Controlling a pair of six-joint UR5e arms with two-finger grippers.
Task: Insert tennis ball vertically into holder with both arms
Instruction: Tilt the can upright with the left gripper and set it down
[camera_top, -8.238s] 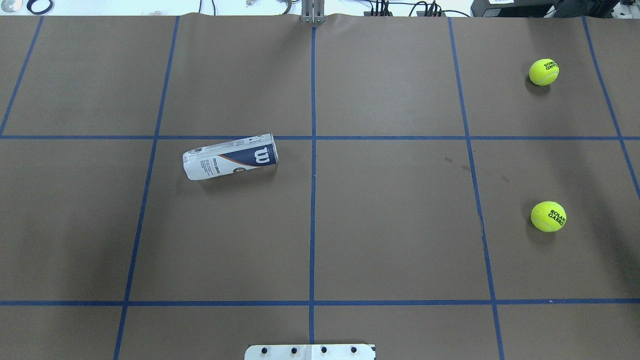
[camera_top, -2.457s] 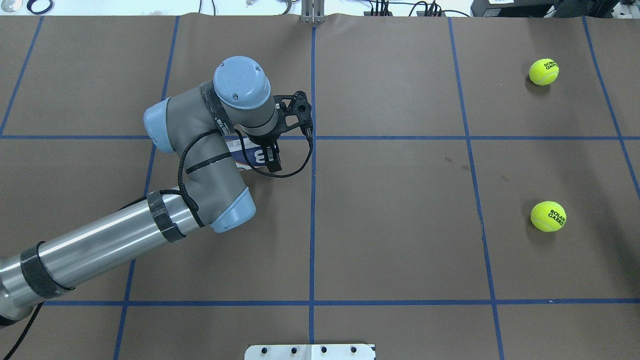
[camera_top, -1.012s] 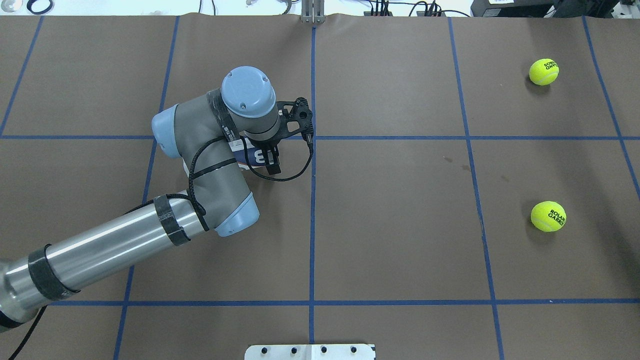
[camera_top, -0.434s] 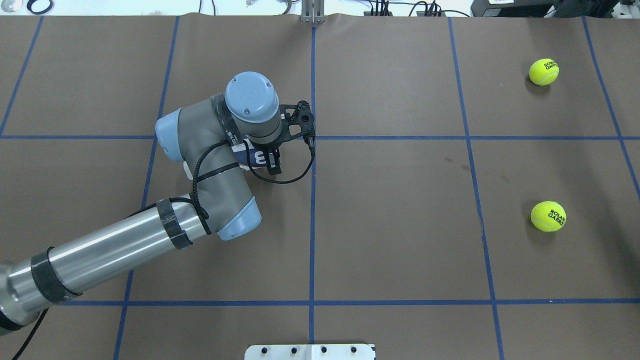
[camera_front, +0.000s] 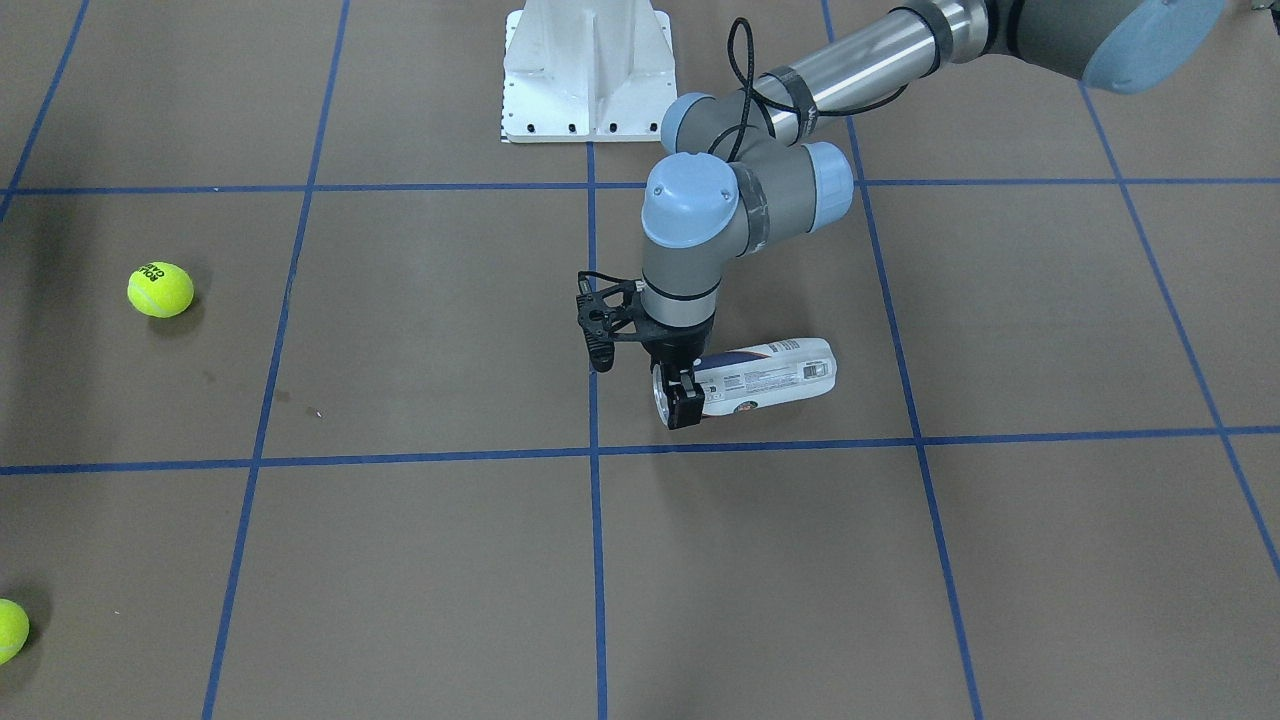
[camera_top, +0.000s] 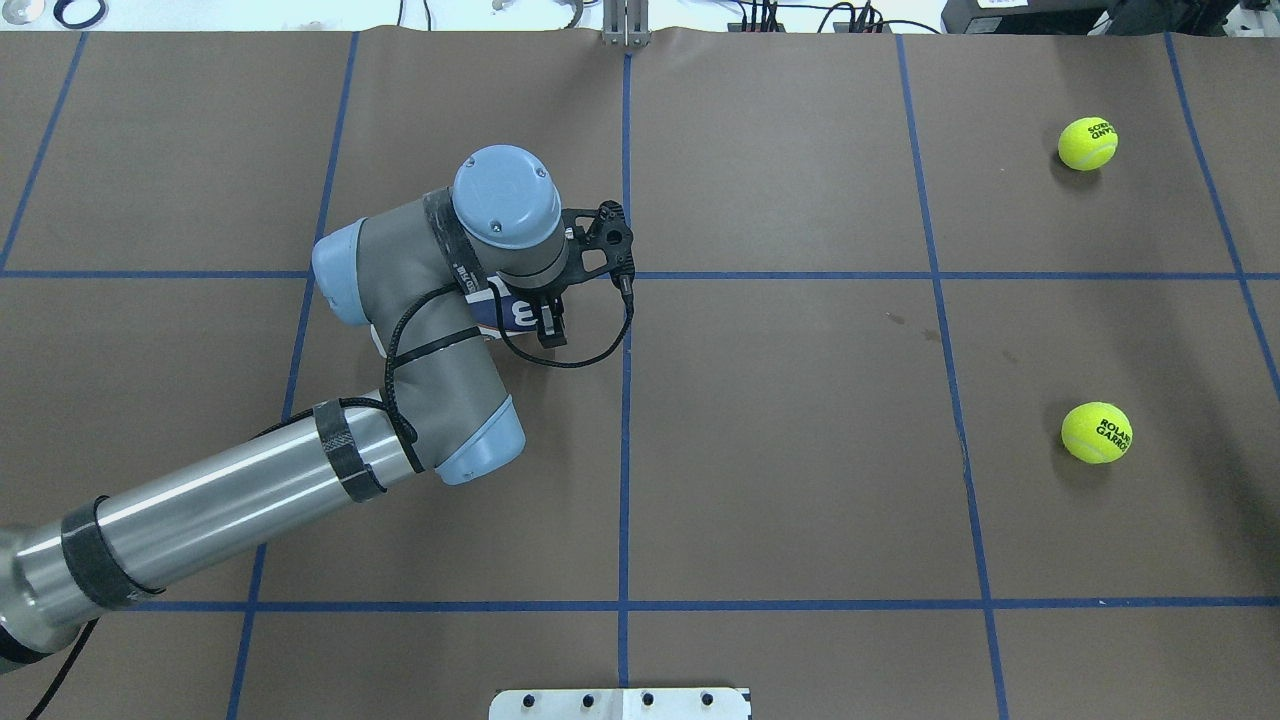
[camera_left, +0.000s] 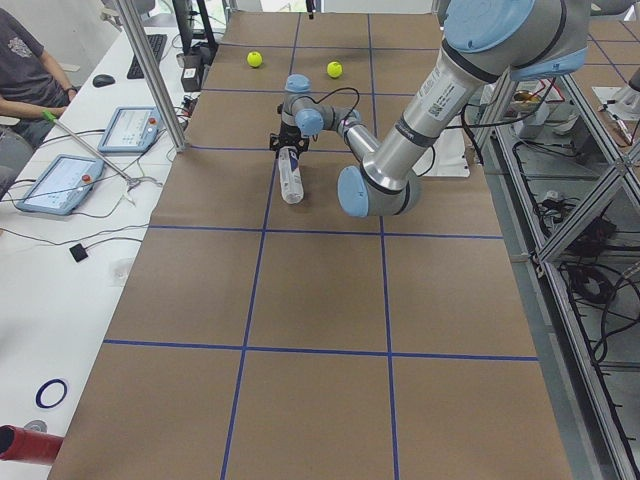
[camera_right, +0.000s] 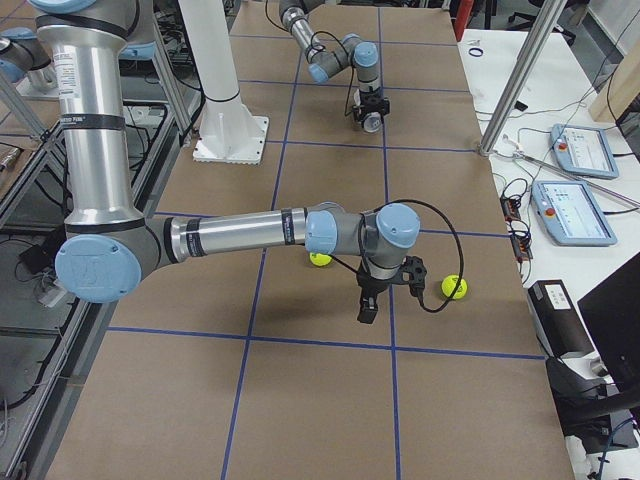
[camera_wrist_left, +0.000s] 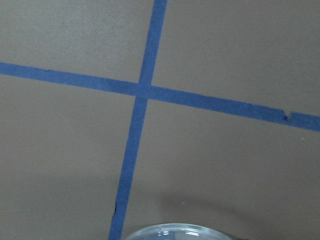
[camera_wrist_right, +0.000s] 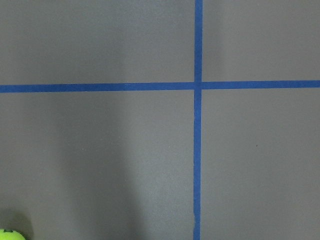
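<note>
The holder (camera_front: 770, 374), a clear tube with a white and navy label, lies on its side left of the table's middle. It also shows in the overhead view (camera_top: 508, 312). My left gripper (camera_front: 680, 392) points down and is closing across the tube near its open end. The tube's clear rim (camera_wrist_left: 175, 234) shows at the bottom of the left wrist view. Two yellow tennis balls (camera_top: 1087, 143) (camera_top: 1096, 432) lie far right. My right gripper (camera_right: 367, 306) hangs above the table between them, and I cannot tell whether it is open or shut.
The brown table cover (camera_top: 800, 450) carries a grid of blue tape lines. The white pedestal base (camera_front: 588, 70) stands at the robot's edge. Tablets and a person (camera_left: 30, 70) are beyond the far side. A ball's edge (camera_wrist_right: 10, 235) shows in the right wrist view.
The left arm came in from the left and settled on the holder. Over the last second its wrist and the tube's W end have shifted slightly right. The balls have not moved.
</note>
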